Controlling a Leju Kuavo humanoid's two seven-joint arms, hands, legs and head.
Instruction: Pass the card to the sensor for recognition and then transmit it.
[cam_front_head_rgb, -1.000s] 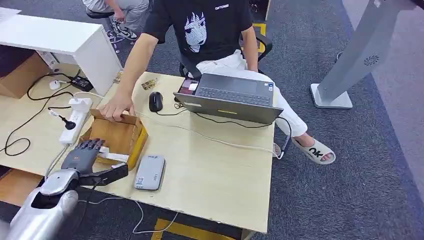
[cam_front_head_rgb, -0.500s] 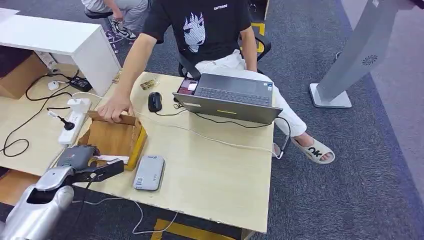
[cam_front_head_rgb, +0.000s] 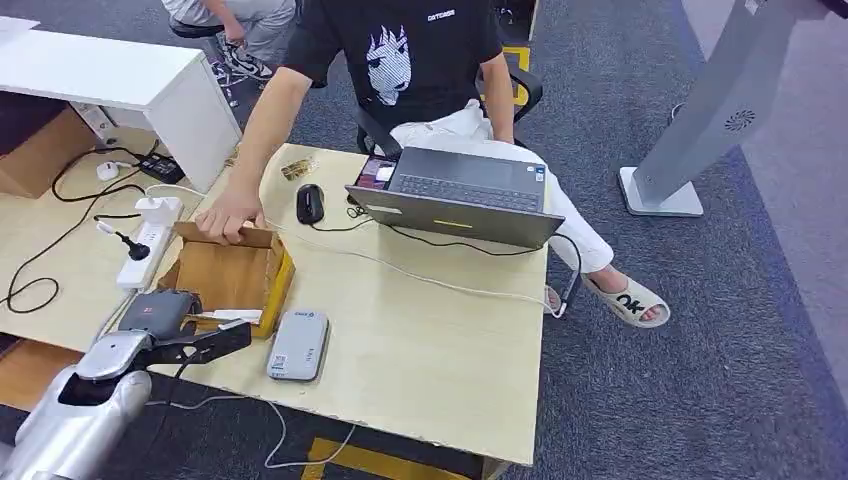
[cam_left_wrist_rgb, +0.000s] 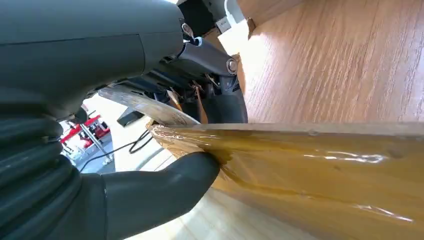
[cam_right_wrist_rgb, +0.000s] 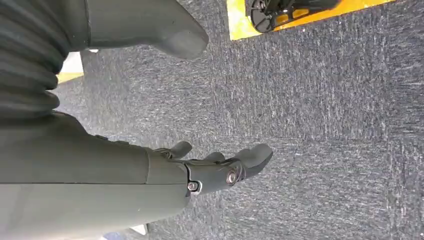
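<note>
Pale wooden table (cam_front_head_rgb: 430, 340) under an early stage of the task: card (cam_front_head_rgb: 222, 319) not yet lifted from the cardboard box (cam_front_head_rgb: 232, 275), sensor pass and handover still to do. Left hand (cam_front_head_rgb: 160, 318) reaching into the box at the card, fingers (cam_left_wrist_rgb: 220, 102) down inside, thumb outside the taped wall, grip impossible to confirm. Right hand (cam_right_wrist_rgb: 210, 167) hanging over carpet, loosely spread, holding nothing; grey card reader (cam_front_head_rgb: 299, 344) just beside the box, a person's hand (cam_front_head_rgb: 228, 218) steadying the box's far edge.

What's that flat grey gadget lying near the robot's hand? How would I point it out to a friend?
Start at the light wooden table and find the open brown box near its front left corner, where the robot's left hand reaches in. Just right of the box lies the grey gadget: a flat, rounded rectangle, unlike the black mouse and laptop farther back.
</note>
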